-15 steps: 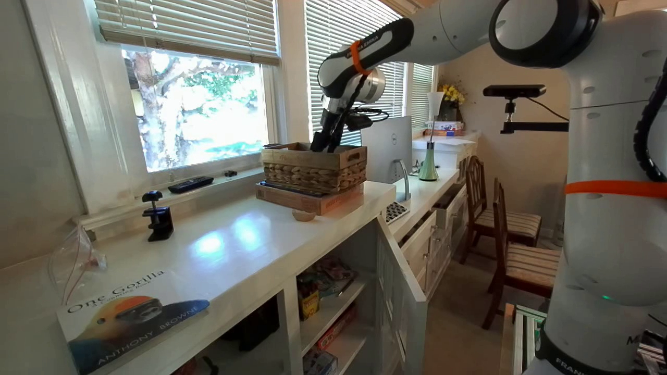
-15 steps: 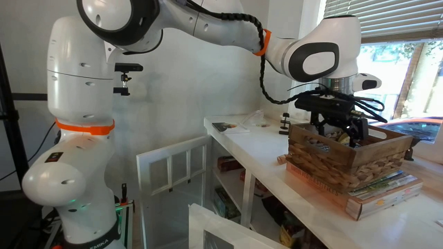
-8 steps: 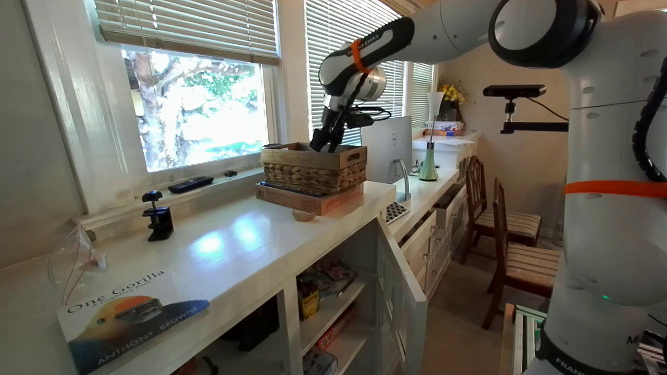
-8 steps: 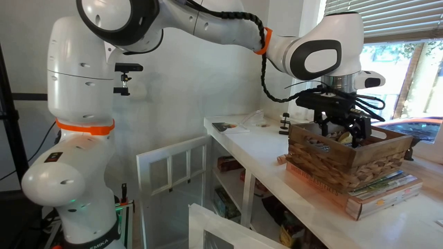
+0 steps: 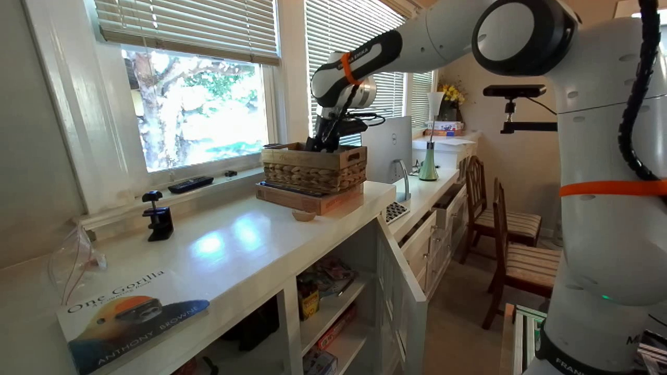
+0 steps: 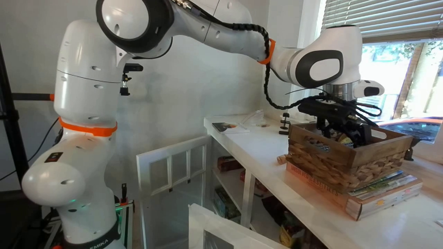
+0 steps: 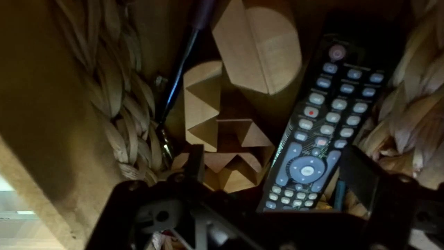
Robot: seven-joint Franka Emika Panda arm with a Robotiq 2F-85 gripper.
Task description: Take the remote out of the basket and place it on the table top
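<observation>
The remote [image 7: 317,128] is a slim black bar with grey-blue buttons. It lies face up and slanted inside the wicker basket in the wrist view, close to the woven wall at the right. The basket [image 5: 315,174] stands on boxes on the white table top [image 5: 219,260]; the basket also shows in an exterior view [image 6: 332,166]. My gripper [image 7: 277,169] is open and reaches down into the basket. The right finger is at the remote's right edge, and the left finger is over wooden blocks. The remote's lower end is hidden behind the gripper; the exterior views do not show it.
Wooden blocks [image 7: 256,45] and a dark rod [image 7: 178,76] lie in the basket. A black clamp [image 5: 159,216], a book [image 5: 125,317] and a plastic bag [image 5: 78,260] are on the table top. Another dark remote-like bar [image 5: 190,184] lies on the windowsill. A monitor [image 5: 385,146] stands behind the basket.
My gripper has moved down, and its fingers are deeper in the basket than before. The arm's upper joints have shifted with it. The basket has not moved.
</observation>
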